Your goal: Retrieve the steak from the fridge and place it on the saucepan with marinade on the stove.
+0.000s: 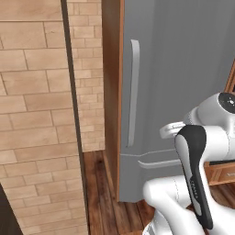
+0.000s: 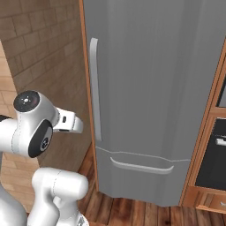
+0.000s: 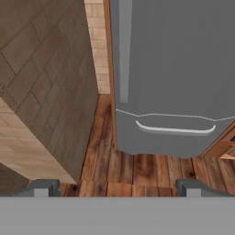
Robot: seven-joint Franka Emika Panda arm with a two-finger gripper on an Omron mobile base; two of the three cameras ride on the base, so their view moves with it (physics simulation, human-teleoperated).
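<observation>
The tall grey fridge (image 1: pixel 183 69) (image 2: pixel 154 79) (image 3: pixel 174 55) stands shut, with a wood-brown side panel (image 1: pixel 111 92) on its left. Its long pale vertical handle (image 1: pixel 133 92) (image 2: pixel 95 88) (image 3: pixel 125 46) runs down the door's left edge, and a curved drawer handle (image 2: pixel 141 165) (image 3: pixel 174 129) sits below. My gripper (image 3: pixel 117 187) is open with nothing between its fingers (image 3: pixel 43 187), and it hangs well back from the fridge, above the floor in front of it. The steak is hidden behind the shut door. The saucepan, marinade and stove are out of view.
A tan brick wall (image 1: pixel 32 114) (image 3: pixel 41 92) juts out close on the left of the fridge. To the fridge's right stands a wooden cabinet with a dark oven front (image 2: pixel 216 150). Wooden floorboards (image 3: pixel 137 170) lie between me and the fridge.
</observation>
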